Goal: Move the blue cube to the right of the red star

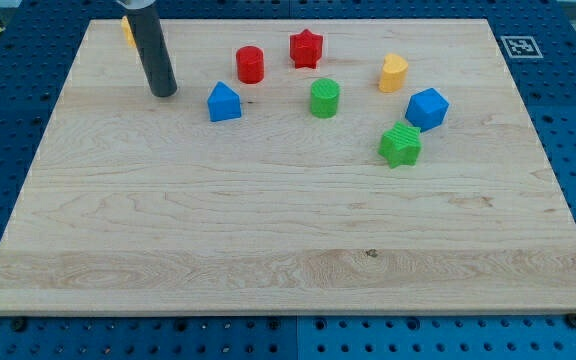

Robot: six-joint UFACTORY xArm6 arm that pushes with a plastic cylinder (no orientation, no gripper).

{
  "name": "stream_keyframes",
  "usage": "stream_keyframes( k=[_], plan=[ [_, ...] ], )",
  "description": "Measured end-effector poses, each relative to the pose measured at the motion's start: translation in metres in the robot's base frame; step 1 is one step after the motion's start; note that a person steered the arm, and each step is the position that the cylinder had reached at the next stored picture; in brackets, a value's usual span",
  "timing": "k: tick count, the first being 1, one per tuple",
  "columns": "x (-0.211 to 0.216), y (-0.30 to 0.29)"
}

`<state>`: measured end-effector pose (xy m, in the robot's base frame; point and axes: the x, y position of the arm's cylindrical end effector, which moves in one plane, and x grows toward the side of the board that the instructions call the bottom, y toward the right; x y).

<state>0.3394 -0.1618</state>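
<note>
The blue cube sits on the wooden board toward the view's right. The red star lies near the view's top, left of and above the cube. My tip rests on the board at the upper left, far left of the cube and just left of a blue wedge-shaped block. It touches no block.
A red cylinder stands left of the star. A green cylinder is below the star. A yellow block is above-left of the cube, a green star below-left. Another yellow block peeks from behind the rod.
</note>
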Motion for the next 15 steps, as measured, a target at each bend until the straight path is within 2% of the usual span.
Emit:
stream_keyframes(
  k=[1, 3, 4, 6, 8, 9, 10, 11, 12, 13, 15],
  plan=[
    [-0.002, 0.024],
    [-0.01, 0.135],
    [0.005, 0.171],
    [0.07, 0.18],
    [0.171, 0.256],
    [0.178, 0.333],
    [0.168, 0.401],
    [0.163, 0.403],
    [0.115, 0.403],
    [0.095, 0.399],
    [0.095, 0.344]
  ],
)
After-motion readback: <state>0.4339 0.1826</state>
